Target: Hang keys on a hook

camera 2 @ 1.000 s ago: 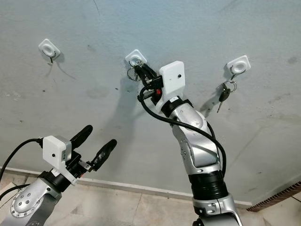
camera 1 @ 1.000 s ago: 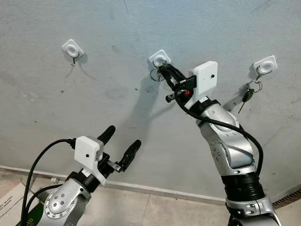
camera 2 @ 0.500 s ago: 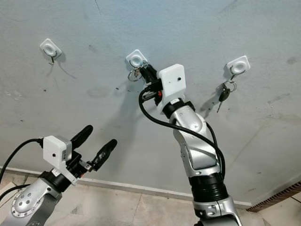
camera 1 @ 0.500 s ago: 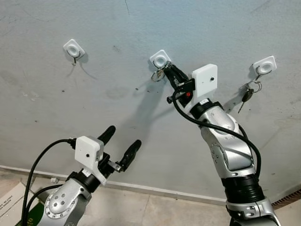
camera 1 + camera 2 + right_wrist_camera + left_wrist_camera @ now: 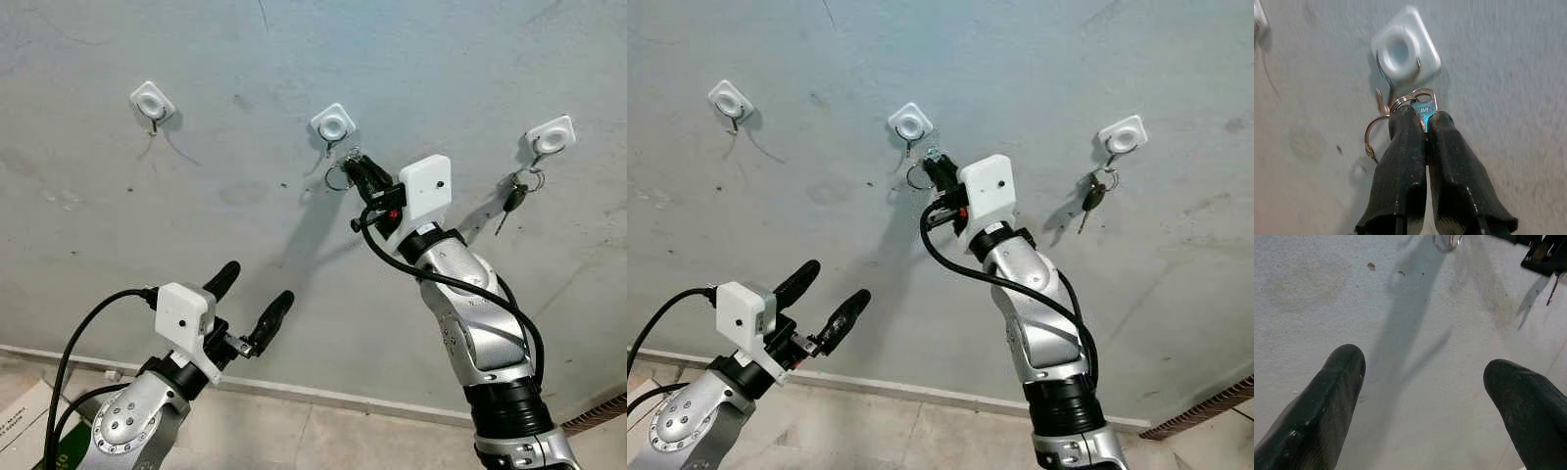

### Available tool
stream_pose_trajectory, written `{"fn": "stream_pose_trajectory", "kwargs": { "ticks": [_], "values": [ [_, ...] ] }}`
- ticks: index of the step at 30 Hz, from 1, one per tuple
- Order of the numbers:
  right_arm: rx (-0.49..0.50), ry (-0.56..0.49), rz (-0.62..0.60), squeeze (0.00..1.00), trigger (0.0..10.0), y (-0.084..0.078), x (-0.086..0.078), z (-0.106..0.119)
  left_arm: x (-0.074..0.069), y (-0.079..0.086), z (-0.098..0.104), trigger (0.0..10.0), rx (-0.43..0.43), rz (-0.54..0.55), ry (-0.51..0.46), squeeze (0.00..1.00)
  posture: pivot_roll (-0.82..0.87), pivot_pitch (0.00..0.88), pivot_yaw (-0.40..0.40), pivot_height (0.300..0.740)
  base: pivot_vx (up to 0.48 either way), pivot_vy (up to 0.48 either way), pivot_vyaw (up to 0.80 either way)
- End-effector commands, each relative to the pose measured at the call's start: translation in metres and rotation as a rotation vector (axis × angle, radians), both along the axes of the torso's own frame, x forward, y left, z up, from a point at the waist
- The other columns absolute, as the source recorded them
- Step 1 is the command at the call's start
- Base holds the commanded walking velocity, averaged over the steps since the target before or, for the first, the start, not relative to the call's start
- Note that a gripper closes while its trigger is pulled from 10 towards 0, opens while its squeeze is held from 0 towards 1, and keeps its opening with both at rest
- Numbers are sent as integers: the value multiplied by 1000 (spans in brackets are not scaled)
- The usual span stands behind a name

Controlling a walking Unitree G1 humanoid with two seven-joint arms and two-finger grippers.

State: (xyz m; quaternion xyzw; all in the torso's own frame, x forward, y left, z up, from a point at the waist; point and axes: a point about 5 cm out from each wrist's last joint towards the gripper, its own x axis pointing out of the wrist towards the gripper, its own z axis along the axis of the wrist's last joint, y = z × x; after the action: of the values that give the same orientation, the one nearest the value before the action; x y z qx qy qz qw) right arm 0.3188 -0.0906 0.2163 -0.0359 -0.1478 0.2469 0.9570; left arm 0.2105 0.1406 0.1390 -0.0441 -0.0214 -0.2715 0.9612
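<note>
Our right gripper (image 5: 1425,122) pinches the keys (image 5: 1422,105) just below the middle hook (image 5: 1400,51), left gripper (image 5: 250,304) spread idle, and we risk the ring (image 5: 1371,139) glancing off the hook's tip.

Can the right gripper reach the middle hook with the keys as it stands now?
Probably yes. The right gripper is shut on the keys just below the middle hook, with only bare wall between them. The key ring is not yet on the hook.
</note>
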Motion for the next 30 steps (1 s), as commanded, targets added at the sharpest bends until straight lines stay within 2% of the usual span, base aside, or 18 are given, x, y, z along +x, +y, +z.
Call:
{"fn": "stream_pose_trajectory", "kwargs": {
  "ticks": [1, 6, 11, 30],
  "values": [
    [19, -29, 10, 0, 10000, 3, -3, 9, 0, -1, 4, 10000, 7, -8, -9, 0, 106, 49, -14, 740, 0, 0, 0],
    [70, -25, 60, 0, 10000, 4, -7, 15, -1, -3, 4, 10000, 5, -7, -8, 0, 105, 50, -16, 740, 0, 0, 0],
    [100, -12, 53, 0, 10000, 1, -6, 17, -1, -3, 5, 10000, 3, -9, -9, 0, 102, 50, -15, 740, 0, 0, 0],
    [113, 26, 33, 0, 10000, 10, -3, 16, -1, -6, 4, 10000, -2, -9, -4, 0, 105, 49, -21, 740, 0, 0, 0]
  ]
}}
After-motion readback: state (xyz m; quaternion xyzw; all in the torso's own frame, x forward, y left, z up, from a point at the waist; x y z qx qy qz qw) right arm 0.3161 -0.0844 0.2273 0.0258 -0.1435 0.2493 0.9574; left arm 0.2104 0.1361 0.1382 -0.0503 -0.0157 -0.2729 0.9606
